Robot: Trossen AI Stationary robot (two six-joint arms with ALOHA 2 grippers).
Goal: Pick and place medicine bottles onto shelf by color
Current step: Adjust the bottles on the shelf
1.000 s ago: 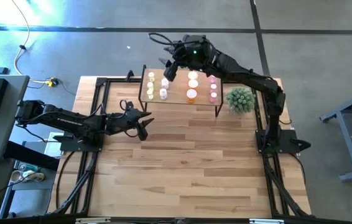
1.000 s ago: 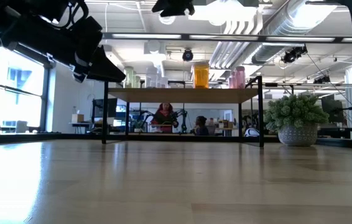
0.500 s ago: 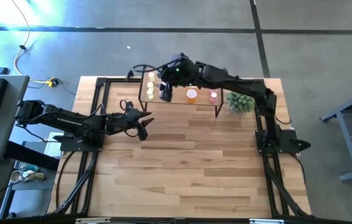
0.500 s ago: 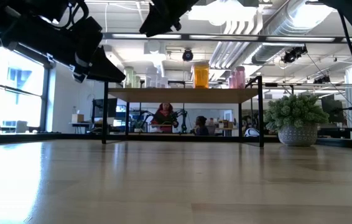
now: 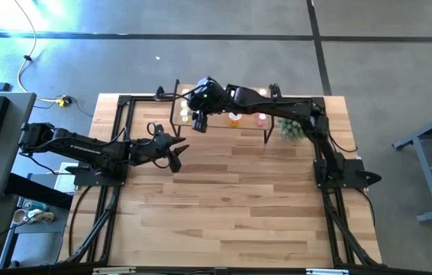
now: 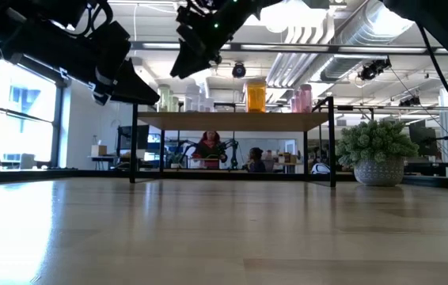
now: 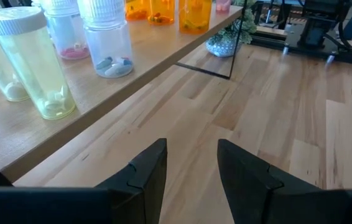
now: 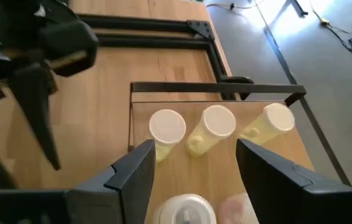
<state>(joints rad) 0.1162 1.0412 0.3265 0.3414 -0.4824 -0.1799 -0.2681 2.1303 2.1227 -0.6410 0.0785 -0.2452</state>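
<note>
The shelf (image 5: 220, 127) stands at the table's far side with the medicine bottles upright on its top: yellow-green ones (image 8: 208, 127) at its left end, clear ones (image 7: 109, 38), orange (image 6: 255, 96) and pink (image 6: 303, 98) farther right. My right gripper (image 8: 191, 168) hovers open above the shelf's left part, over a white-capped bottle (image 8: 185, 209), touching nothing. In the low view it (image 6: 194, 54) hangs higher than the bottle caps. My left gripper (image 7: 191, 168) waits open near the shelf's left front corner, above the tabletop, with nothing between its fingers.
A green spiky plant in a white pot (image 5: 294, 127) stands at the shelf's right end. Black frame rails (image 5: 124, 107) run along the table's left, right and far sides. The plank tabletop (image 5: 231, 206) spreads out on the near side of the shelf.
My right gripper has come down and moved toward the table's left and near edge, from beyond the shelf's far side to above its left part, tipping further downward. Its fingers have stayed apart.
</note>
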